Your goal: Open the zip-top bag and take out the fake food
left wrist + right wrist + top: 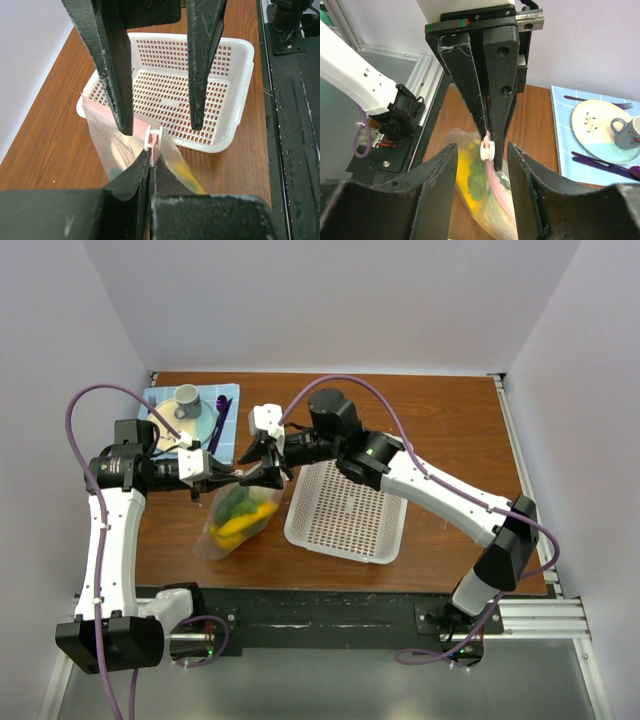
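Note:
The zip-top bag [232,530] hangs upright over the table with yellow and green fake food [240,512] inside. My left gripper [151,157] is shut on the bag's pinkish zipper strip, right beside the white slider [152,139]. It holds the top edge up [232,478]. My right gripper [482,150] is open, its fingers on either side of the slider [487,149] and not touching it. In the top view it sits at the bag's top [265,472]. The yellow piece [465,170] and green piece [480,181] show through the plastic.
A white mesh basket [340,548] lies just right of the bag, also in the left wrist view [235,125]. A blue placemat [228,392] at the back left carries a plate [595,125], a grey cup [186,396] and purple cutlery.

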`<state>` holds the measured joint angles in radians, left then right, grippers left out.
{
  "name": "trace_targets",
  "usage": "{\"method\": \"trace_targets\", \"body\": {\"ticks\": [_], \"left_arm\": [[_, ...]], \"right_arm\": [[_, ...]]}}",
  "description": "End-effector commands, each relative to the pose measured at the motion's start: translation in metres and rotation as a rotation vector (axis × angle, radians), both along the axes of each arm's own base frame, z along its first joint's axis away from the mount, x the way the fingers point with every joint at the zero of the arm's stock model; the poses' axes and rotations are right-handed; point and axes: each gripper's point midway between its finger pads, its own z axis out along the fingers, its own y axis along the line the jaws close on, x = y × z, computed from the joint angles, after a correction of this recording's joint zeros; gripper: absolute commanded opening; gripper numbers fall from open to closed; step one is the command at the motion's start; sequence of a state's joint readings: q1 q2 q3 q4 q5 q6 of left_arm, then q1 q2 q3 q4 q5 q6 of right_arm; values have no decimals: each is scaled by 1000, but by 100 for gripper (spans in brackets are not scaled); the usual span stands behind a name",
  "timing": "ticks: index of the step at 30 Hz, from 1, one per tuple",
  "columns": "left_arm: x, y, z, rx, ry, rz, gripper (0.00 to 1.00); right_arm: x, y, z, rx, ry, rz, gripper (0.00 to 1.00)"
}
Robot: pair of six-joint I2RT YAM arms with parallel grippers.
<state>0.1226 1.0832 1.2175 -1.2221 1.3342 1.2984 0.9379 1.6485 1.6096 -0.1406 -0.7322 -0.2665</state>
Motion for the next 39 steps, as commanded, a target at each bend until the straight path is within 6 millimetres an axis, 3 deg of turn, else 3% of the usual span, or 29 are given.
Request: {"method": "trace_targets", "body": {"ticks": [1,7,14,21,30,34,39], "left_arm": [[-5,-4,17,-24,-62,-24,0],[-4,-4,19,-30,-63,-26,0],[-5,-5,22,-29,-66,-25,0],[-7,-4,21,-23,-65,-22,0],[-6,-4,18,-21,-65,-22,0],[-5,-4,19,-22,-68,-24,0],[-5,-4,19,-23,-67,-24,0]], "right_arm": [[-8,5,2,26,20,44,43],[-8,8,0,24,38,56,34],[-7,11,-5,17,55,56,35],[-7,9,0,25,41,45,21],[-9,-1,6,14,11,35,25],[-12,-4,7,12,6,32,33],[-12,-7,7,12,-1,27,30]]}}
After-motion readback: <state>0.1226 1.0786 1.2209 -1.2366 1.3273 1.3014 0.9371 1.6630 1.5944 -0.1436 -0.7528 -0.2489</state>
